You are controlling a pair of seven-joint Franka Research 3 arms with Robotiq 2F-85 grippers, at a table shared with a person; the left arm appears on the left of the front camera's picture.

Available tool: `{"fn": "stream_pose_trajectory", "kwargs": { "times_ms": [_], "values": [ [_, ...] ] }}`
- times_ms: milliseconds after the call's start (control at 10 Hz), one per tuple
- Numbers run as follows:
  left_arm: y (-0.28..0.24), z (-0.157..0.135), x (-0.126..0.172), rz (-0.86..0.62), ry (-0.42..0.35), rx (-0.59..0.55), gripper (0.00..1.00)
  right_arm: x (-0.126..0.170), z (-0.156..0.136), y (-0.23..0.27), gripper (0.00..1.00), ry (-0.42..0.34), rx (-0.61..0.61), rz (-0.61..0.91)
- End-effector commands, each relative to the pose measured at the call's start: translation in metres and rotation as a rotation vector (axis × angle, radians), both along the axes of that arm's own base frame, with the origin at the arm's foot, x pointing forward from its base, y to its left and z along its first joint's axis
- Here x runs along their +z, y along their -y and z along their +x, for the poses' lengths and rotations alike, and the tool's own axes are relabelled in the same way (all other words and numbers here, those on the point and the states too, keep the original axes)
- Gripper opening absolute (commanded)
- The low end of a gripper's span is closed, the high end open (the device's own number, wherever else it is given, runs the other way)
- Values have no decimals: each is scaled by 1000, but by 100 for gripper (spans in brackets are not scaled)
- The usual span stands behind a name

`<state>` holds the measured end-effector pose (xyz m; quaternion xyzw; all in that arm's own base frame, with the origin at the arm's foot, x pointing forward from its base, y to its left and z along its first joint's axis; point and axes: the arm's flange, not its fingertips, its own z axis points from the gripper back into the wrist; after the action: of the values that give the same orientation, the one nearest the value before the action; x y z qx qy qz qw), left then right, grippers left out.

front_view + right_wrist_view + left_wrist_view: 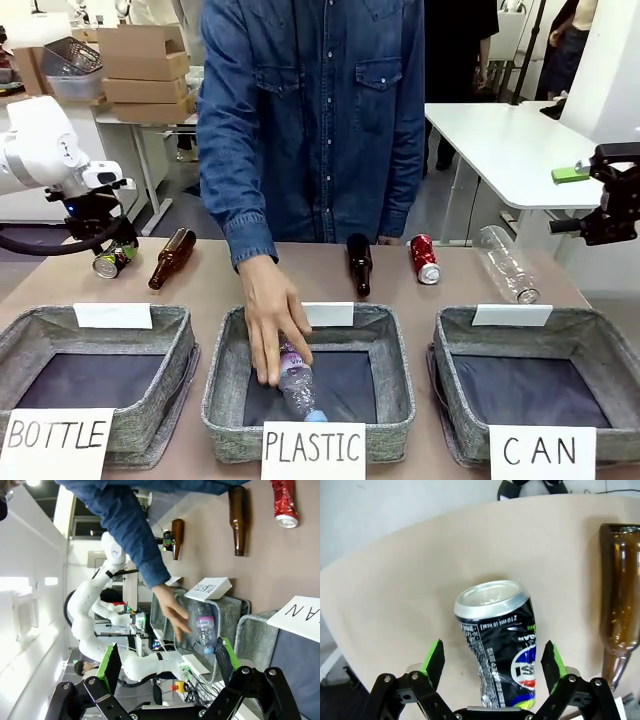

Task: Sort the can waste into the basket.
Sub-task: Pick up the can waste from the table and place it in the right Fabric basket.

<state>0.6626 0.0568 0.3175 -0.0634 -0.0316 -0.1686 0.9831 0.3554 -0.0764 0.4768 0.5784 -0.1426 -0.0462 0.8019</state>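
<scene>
Dark can lies on its side at the far left of the table. It looks dented, light, thin-walled and slick, so grip mid-body, gently. Left gripper is spread wide, pads flanking it. Red can lies farther right, behind the CAN basket. Right gripper is spread and empty.

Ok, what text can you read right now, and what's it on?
"BOTTLE": left basket's card
"PLASTIC": middle basket's card
"CAN": right basket's card
"210 ml (0 kcal)": dark can
Too small or blurred: its fine print, the red can marks, the label of the plastic bottle in the middle basket.
</scene>
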Motion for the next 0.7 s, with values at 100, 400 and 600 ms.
{"fn": "stream_pose_trajectory", "kwargs": {
  "times_ms": [100,400,600],
  "values": [
    [0,10,0,31,-18,-18,100,2,4,-1,100,26,2,17],
    [-2,11,-1,40,-35,-35,40,2,4,-1,100,26,2,17],
    [-3,11,0,42,-37,-33,0,2,4,-1,100,26,2,17]
  ]
}}
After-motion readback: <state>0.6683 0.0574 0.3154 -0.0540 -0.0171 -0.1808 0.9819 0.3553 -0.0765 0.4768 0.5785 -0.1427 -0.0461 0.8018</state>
